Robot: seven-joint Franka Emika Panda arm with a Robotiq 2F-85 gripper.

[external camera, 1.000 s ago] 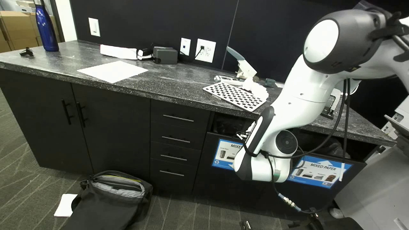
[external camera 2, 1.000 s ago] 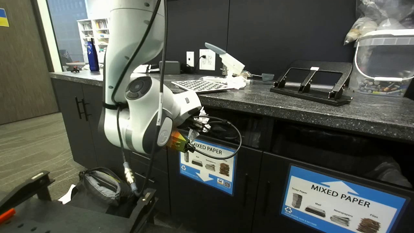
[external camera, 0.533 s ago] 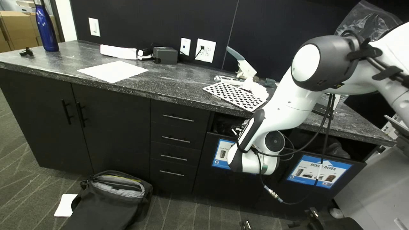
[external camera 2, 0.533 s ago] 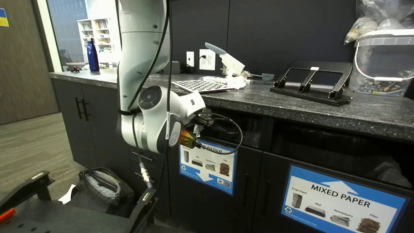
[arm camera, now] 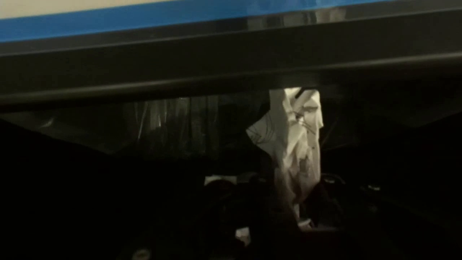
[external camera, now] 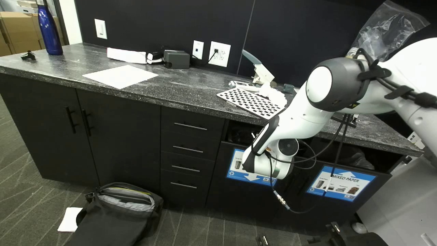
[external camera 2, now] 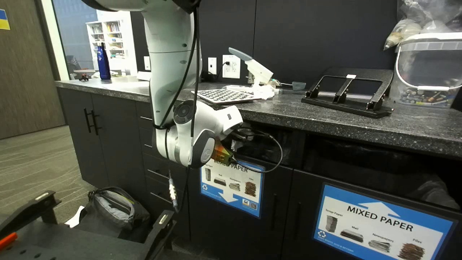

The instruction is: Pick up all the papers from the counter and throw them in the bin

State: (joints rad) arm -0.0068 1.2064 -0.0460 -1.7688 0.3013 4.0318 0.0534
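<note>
Apparently midway through the task, the robot arm (external camera 2: 166, 76) stands bent before the counter (external camera: 194, 90), its gripper (external camera 2: 246, 135) at the dark opening (external camera: 239, 132) of the left-hand bin (external camera 2: 238, 225), above a blue-and-white label (external camera 2: 231, 191). In the wrist view, where the bin's front edge crosses the top, a crumpled paper (arm camera: 297, 144) reaches out toward that edge and narrows between the shadowed jaws; the gripper appears to pinch it, although the jaws themselves are barely distinguishable. Whether the paper is already past the edge cannot be told. By this evidence, the piece in hand is off the counter and positioned for disposal, with its release not yet made.

Further work probably remains: a white wad (external camera: 274, 96), likely another paper, sits on the counter just beside the right end of the checkered sheet (external camera: 251, 101). To the left lies a flat white sheet (external camera: 120, 76); whether it counts among the papers to be discarded is uncertain. The bin's interior is too dark to show any papers, so the number thrown away cannot be judged.
</note>
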